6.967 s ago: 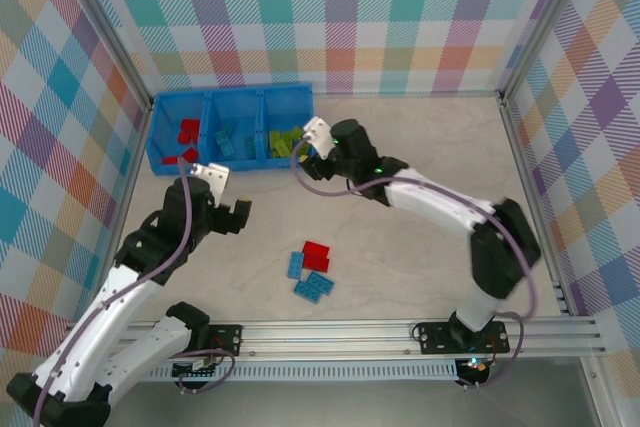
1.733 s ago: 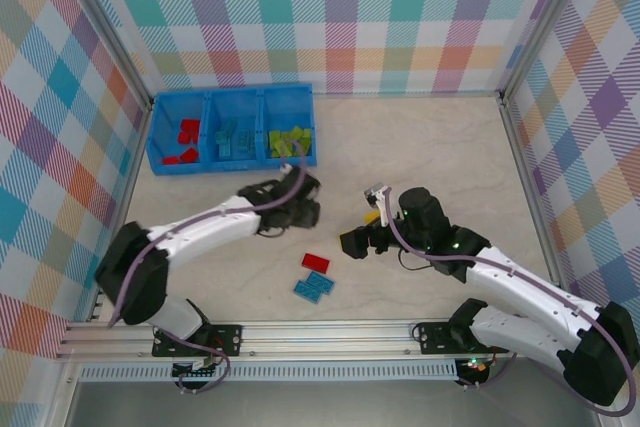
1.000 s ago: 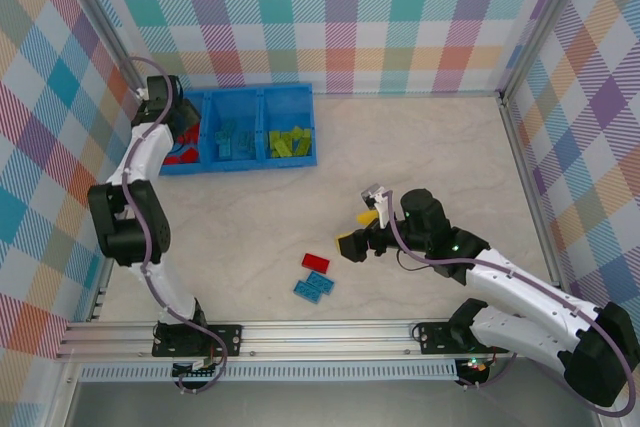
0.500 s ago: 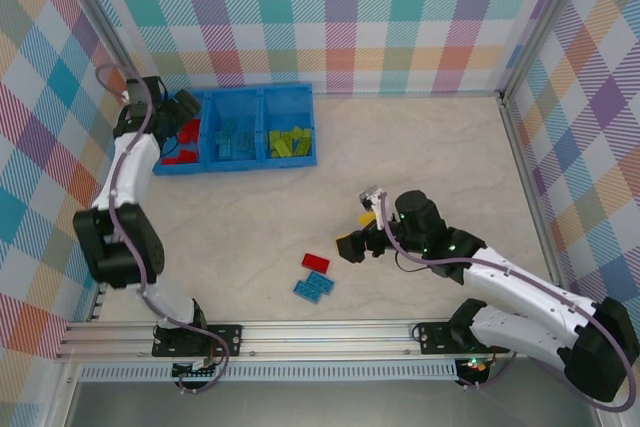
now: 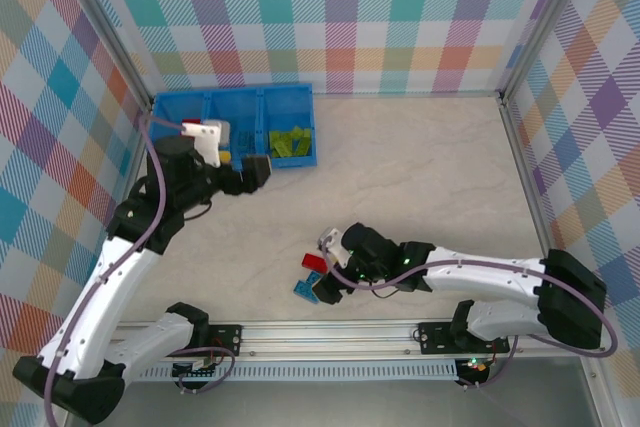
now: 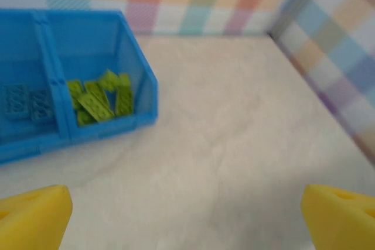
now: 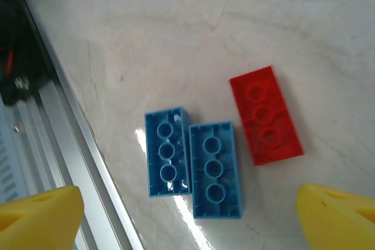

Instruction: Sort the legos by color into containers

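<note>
Moved since half a second ago: left claw [image 5: 257, 169], from the tray's left end to the front of the containers [image 5: 285, 92], fingers apart, empty. Right claw [image 7: 187, 215], now low over the loose legos, fingers wide apart. On bench [image 7: 176, 27]: two light blue bricks [image 7: 215, 168] touching side by side, red brick [image 7: 266, 115] just beside. Lime bricks [image 6: 96, 100] in the end bin.

Setting: robotics lab test cell | Evidence: plaid backdrop panels [image 5: 340, 17]; aluminium rail [image 5: 330, 332] carrying two bolted robot arms [image 5: 120, 267]; pale counter [image 5: 420, 167]
</note>
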You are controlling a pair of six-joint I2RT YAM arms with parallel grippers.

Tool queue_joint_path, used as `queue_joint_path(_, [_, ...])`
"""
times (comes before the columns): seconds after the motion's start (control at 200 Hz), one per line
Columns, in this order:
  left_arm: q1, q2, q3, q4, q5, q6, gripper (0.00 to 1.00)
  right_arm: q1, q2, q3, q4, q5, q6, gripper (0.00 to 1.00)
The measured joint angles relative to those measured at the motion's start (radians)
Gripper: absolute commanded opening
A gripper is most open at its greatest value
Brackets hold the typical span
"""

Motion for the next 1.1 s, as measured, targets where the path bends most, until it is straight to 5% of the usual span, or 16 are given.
queue_joint_path(0.43, [-0.046, -0.301, -0.238, -0.261, 0.223, 0.435, 1.00, 0.101, 0.099, -0.062, 0.060, 0.108, -0.242, 0.68])
queue_joint_path(0.73, [-0.069, -0.443, -0.357, -0.308, 0.179, 0.625, 1.00, 0.101, 0.231, -0.058, 0.112, 0.134, -0.288, 0.46])
queue_joint_path(1.1, [-0.100, -0.481, -0.404, -0.327, 0.113, 0.731, 1.00, 0.103, 0.243, -0.055, 0.134, 0.142, -0.290, 0.32])
